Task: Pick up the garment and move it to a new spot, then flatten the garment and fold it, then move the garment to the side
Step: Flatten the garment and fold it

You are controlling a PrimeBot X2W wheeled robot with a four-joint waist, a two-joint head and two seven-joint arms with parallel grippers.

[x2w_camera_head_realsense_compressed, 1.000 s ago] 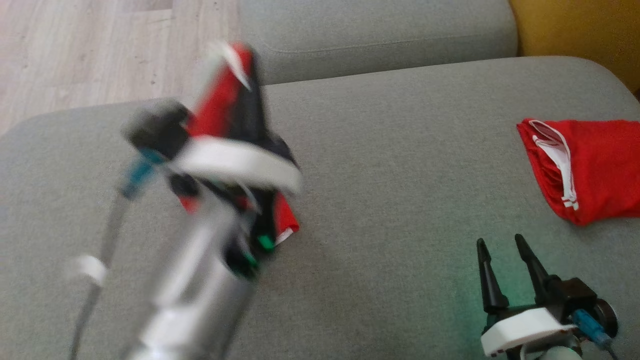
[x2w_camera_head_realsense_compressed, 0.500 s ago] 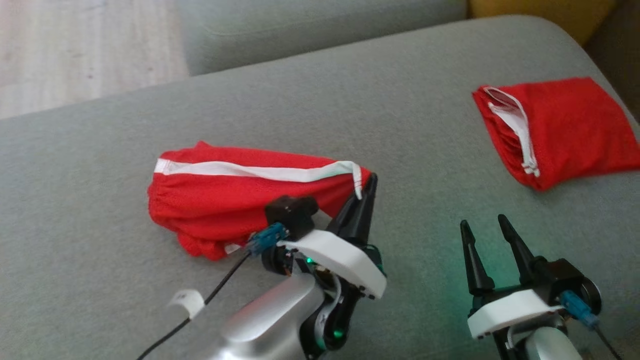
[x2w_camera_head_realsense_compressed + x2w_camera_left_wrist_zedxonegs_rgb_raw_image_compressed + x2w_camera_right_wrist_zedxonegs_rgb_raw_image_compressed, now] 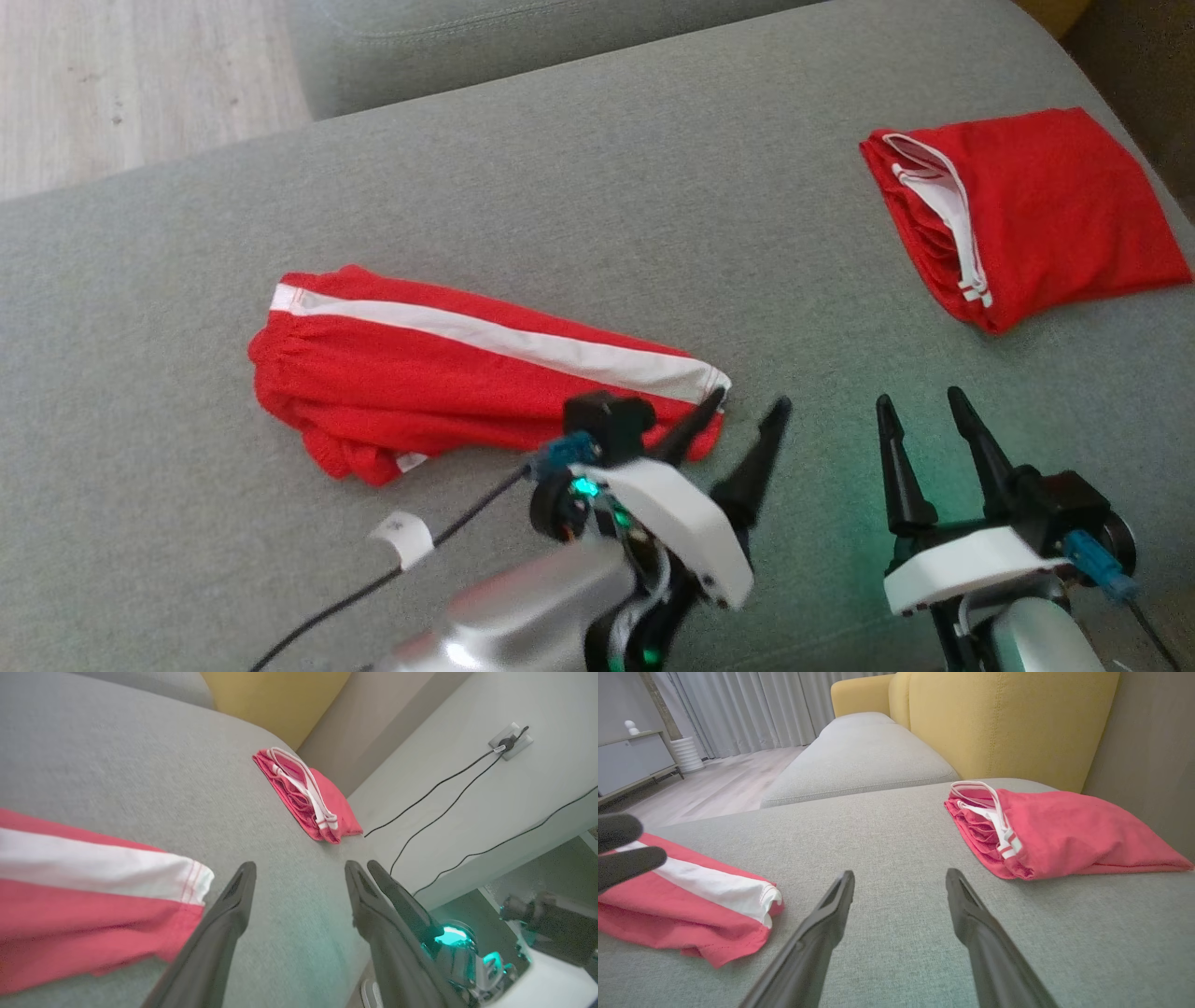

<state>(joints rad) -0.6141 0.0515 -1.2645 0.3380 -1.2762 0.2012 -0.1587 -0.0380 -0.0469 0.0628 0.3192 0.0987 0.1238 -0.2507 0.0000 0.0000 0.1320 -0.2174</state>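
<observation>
My left hand [image 3: 747,403] is spread, holding nothing; the red garment [image 3: 448,383] lies on the grey sofa [image 3: 579,205] just beside its fingertips. My right hand [image 3: 920,413], also spread, hovers nearby.

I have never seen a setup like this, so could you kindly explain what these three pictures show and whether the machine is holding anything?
It is a two-armed robot working over a grey sofa cushion. One picture looks down from its head; the other two look along each wrist's fingers. The left gripper stands open beside the hem of the red garment with a white stripe, which lies flat on the cushion. The right gripper is open over bare cushion. A folded red garment lies on the right side. Nothing is held.
</observation>
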